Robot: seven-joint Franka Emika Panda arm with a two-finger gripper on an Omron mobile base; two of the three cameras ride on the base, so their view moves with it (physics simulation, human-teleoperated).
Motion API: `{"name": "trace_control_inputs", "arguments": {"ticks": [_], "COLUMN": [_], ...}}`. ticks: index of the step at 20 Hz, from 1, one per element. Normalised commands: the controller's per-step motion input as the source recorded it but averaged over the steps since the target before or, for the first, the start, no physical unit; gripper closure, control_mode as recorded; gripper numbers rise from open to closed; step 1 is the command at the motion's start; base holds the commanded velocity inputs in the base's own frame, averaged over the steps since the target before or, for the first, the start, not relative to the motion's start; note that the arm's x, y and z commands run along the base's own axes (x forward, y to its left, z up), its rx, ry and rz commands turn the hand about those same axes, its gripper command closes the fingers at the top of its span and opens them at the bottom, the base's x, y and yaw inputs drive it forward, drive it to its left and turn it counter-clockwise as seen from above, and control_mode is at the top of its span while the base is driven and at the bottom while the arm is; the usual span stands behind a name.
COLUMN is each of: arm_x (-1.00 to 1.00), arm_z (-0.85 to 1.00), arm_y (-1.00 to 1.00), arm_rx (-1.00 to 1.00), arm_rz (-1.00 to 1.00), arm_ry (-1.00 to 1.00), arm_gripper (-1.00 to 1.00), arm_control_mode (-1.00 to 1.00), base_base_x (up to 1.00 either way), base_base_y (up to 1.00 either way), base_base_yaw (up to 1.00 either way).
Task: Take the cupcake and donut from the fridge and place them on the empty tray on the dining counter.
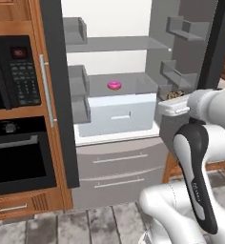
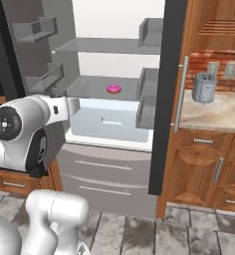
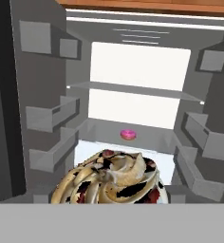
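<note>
Filling the bottom of the hand view, the cupcake (image 3: 109, 179), swirled with cream-coloured frosting, sits right at the gripper, whose fingers are hidden but clasp it. Behind it the fridge (image 1: 66, 119) stands open, and the donut (image 1: 114, 85) lies on its grey middle shelf (image 1: 138, 83), above the white drawer (image 1: 117, 114).

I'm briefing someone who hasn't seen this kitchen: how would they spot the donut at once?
Find the tall grey fridge standing with its doors open between the wooden cabinets. On the grey shelf just above the white drawer lies the donut. It is a small ring with bright pink icing, the only vivid colour inside.
</note>
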Motion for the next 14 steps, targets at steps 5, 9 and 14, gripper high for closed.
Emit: {"name": "trace_control_inputs", "arguments": {"ticks": [5,9,14], "arm_x": [0.0,0.0,0.0], "arm_z": [0.0,0.0,0.0], "arm_y": [0.0,0.0,0.0], "arm_rx": [0.0,0.0,0.0], "arm_rz": [0.0,0.0,0.0], "arm_ry": [0.0,0.0,0.0], "arm_gripper": [1.0,1.0,1.0], "arm_control_mode": [1.0,1.0,1.0], "base_base_x": [-0.27,-0.17,-0.44], "base_base_y": [0.0,0.0,0.0], "base_base_yaw": [-0.25,-0.6,-0.69]}}
